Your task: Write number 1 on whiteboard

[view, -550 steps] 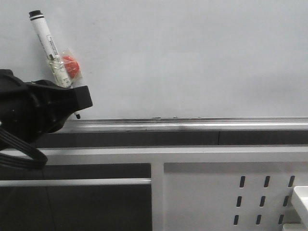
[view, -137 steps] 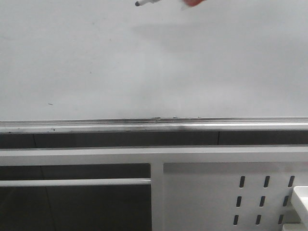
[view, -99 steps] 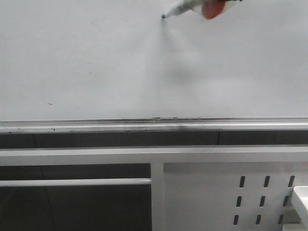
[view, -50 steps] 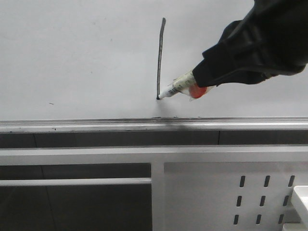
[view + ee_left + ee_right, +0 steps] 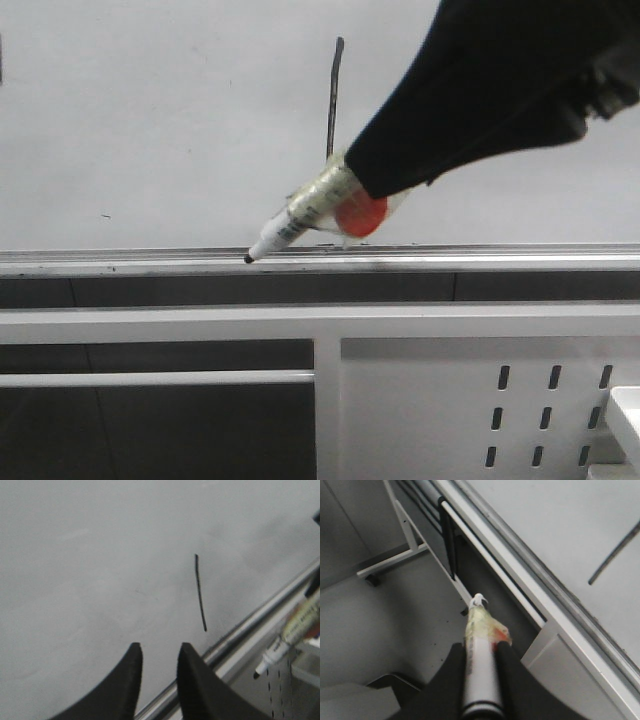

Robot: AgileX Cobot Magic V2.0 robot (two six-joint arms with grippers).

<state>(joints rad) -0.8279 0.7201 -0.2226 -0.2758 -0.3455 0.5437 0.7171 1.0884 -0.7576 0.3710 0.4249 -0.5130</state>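
Front view, from the left: the whiteboard (image 5: 150,130) fills the upper part, plain pale grey-white, with its silver rail (image 5: 120,262) along the lower edge. Near the middle stands the number 1 (image 5: 334,95), a thin dark grey-black stroke whose long axis runs nearly vertical, slightly curved, its top leaning a little right; its lower end is hidden behind the marker pen (image 5: 300,215). That pen slants down to the left, its dark tip at the rail, a red-orange blob taped to its barrel. On the right, the right gripper (image 5: 481,652) comes in from the upper corner, its black fingers clamped around the pen barrel. Below sits a white perforated panel (image 5: 480,400). Left wrist view shows the left gripper (image 5: 157,655) with fingers slightly apart, holding nothing, facing the whiteboard below the stroke.
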